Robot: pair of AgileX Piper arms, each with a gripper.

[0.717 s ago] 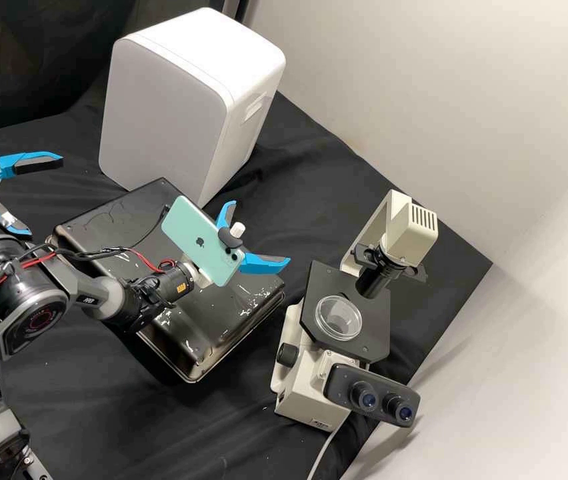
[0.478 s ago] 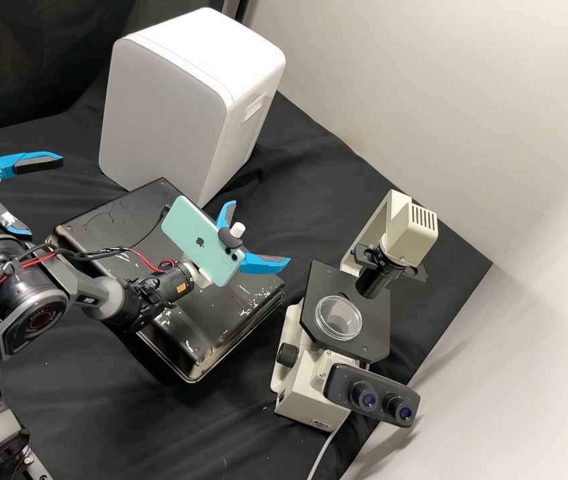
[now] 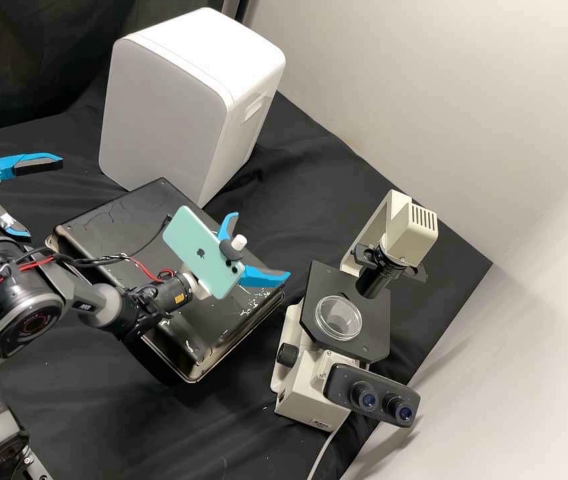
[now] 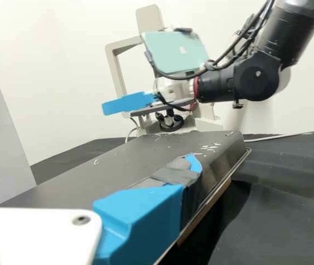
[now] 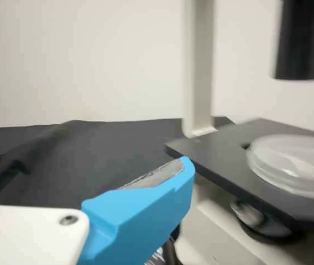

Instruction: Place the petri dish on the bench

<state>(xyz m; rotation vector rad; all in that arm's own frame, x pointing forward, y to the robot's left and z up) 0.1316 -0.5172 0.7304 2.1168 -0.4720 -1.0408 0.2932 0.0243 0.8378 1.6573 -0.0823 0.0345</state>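
The petri dish sits on the flat black stage of the microscope, up off the black desk. The right hand hangs over a corner of the dark tray, near the microscope. Its two blue fingers are spread wide with nothing between them. The left hand is well apart, by the other end of the tray. It is spread wide too and holds nothing. A big white box stands behind the tray.
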